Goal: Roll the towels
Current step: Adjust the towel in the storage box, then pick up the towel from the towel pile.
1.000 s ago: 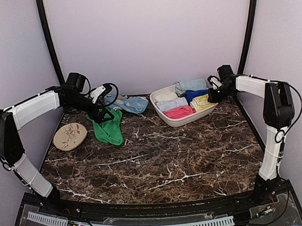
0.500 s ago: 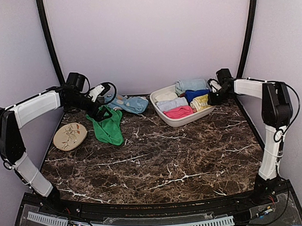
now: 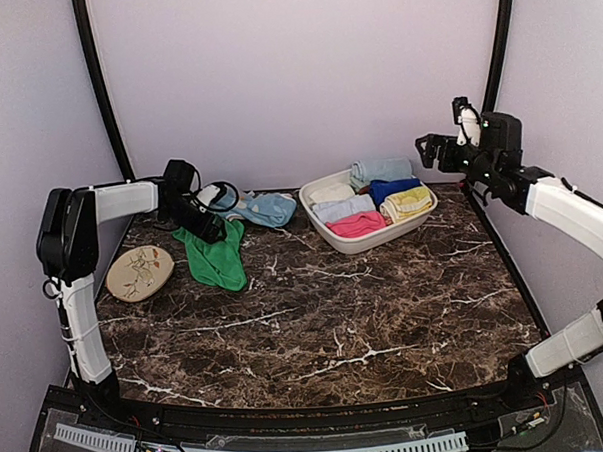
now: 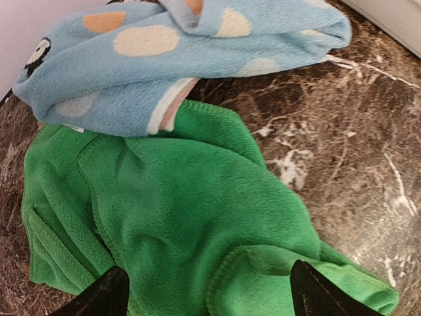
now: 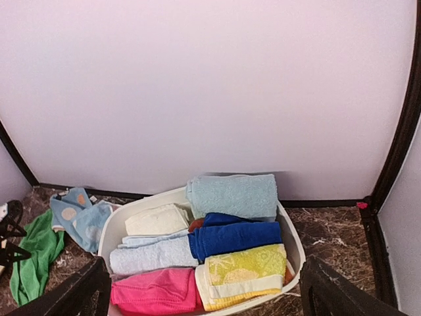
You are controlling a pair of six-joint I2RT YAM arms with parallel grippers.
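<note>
Left wrist view is showing my left gripper (image 4: pixel 209 297) hovering, fingers spread wide, over the green towel (image 4: pixel 164 217). The towel is lying crumpled on the marble table (image 4: pixel 355 164), one edge under a blue spotted cloth (image 4: pixel 164 66). I am judging it soft, light and floppy, best pinched at a free corner. My right gripper (image 5: pixel 209 289) is hanging open and empty above the basin (image 5: pixel 293 243).

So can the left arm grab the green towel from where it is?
Probably yes. The left gripper hangs right over the green towel with its jaws open, and nothing else is in the way. The blue spotted towel only covers the green one's far edge.
</note>
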